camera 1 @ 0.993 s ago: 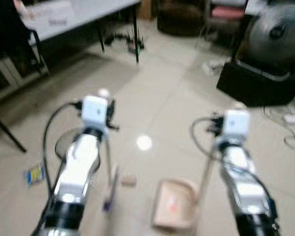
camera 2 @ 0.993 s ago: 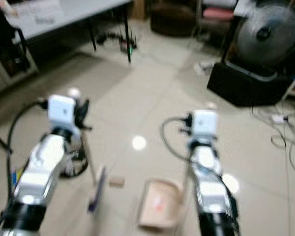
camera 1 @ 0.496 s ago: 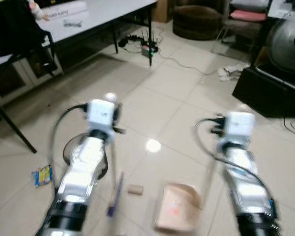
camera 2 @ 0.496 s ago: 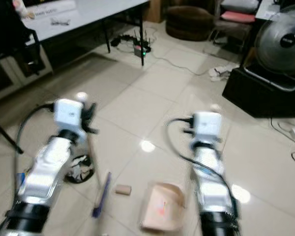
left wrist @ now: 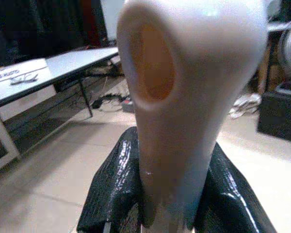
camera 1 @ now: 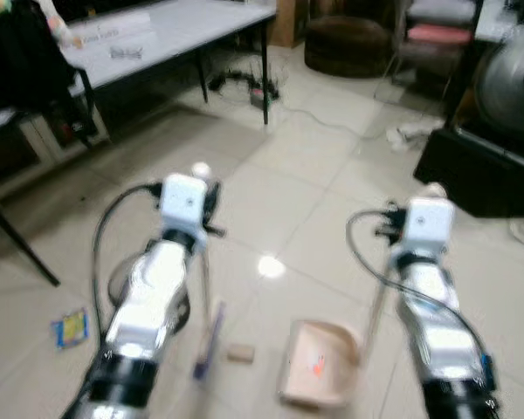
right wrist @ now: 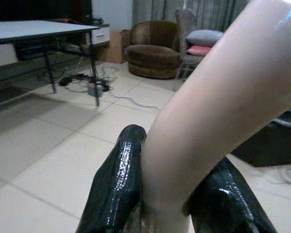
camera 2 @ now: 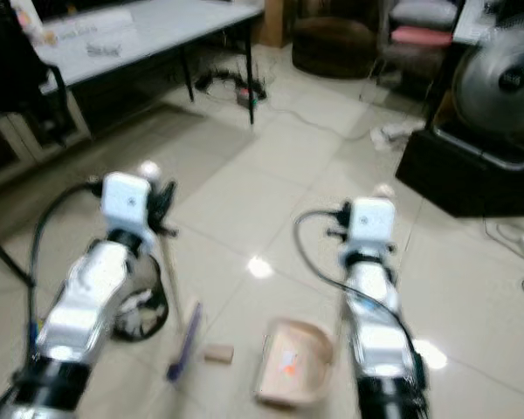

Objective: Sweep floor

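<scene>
My left gripper (left wrist: 172,145) is shut on the cream broom handle (left wrist: 184,87), its black fingers (left wrist: 111,194) pressed on both sides. The thin stick runs down to a purple broom head (camera 1: 208,340) on the floor tiles. My right gripper (right wrist: 174,150) is shut on the cream handle (right wrist: 213,111) of a beige dustpan (camera 1: 319,375), which rests on the floor between my arms. A small brown piece of litter (camera 1: 240,353) lies between the broom head and the dustpan. A yellow and blue wrapper (camera 1: 70,327) lies on the floor at the far left.
A grey table (camera 1: 175,26) with black legs stands at the back left, with cables (camera 1: 244,87) under it. A dark round thing (camera 2: 144,310) sits on the floor under my left arm. A fan (camera 2: 506,83) on a black box (camera 2: 472,175) stands at the right, a brown pouf (camera 2: 336,39) behind.
The head camera has swung, so the whole scene has shifted and stays blurred. Both grippers keep their hold; the litter now lies nearer to me relative to the broom head and dustpan.
</scene>
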### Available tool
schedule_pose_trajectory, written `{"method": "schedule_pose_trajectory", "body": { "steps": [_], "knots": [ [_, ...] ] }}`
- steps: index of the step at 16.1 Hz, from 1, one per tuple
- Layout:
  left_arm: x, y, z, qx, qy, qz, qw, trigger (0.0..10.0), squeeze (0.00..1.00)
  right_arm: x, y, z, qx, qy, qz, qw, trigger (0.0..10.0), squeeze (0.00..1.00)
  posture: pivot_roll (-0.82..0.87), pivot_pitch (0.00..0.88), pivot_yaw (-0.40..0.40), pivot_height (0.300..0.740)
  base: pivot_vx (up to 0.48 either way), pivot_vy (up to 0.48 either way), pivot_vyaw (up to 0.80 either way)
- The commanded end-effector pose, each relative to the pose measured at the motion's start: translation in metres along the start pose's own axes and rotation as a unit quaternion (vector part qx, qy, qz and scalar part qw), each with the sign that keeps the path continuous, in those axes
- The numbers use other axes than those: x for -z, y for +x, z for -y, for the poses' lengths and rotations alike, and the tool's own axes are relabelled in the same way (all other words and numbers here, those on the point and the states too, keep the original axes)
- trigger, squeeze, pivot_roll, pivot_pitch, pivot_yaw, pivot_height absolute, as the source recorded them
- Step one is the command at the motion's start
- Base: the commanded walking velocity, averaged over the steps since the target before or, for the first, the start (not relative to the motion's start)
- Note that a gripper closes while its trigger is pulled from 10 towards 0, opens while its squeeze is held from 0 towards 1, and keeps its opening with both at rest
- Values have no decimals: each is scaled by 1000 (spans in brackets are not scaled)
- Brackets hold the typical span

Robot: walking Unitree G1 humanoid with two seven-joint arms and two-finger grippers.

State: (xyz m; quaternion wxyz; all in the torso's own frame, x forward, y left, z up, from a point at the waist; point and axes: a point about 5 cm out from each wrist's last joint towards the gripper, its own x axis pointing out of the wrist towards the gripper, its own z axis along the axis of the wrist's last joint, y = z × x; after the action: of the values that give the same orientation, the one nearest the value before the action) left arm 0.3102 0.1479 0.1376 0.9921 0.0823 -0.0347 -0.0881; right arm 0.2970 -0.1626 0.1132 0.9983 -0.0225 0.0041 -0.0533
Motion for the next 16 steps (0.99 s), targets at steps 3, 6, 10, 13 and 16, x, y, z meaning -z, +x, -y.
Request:
{"method": "schedule_pose_trajectory", "body": {
  "steps": [3, 6, 10, 13, 16],
  "knots": [
    [-10, 3, 2, 9, 14, 21, 1000, 10000, 0, -10, 3, -1, -4, 8, 24, 1000, 10000, 0, -28, 0, 46, 740, 361, 0, 0],
    [-9, 2, 3, 14, 14, 19, 1000, 10000, 0, -10, 3, -1, -2, 7, 26, 1000, 10000, 0, -31, 0, 46, 740, 364, 0, 0],
    [-8, 1, 2, 14, 14, 19, 1000, 10000, 0, -9, 1, 3, 3, 7, 24, 1000, 10000, 0, -35, 13, 29, 740, 363, 0, 0],
    [-8, 1, -2, 3, 8, 22, 1000, 10000, 0, -8, 1, 6, 13, 3, 22, 1000, 10000, 0, -38, 56, 20, 740, 111, 0, 0],
    [1, 7, -7, -4, 29, 8, 1000, 10000, 0, -12, 6, 13, 35, 14, 45, 998, 10000, 0, -11, 131, 13, 740, 0, 0, 0]
  ]
}}
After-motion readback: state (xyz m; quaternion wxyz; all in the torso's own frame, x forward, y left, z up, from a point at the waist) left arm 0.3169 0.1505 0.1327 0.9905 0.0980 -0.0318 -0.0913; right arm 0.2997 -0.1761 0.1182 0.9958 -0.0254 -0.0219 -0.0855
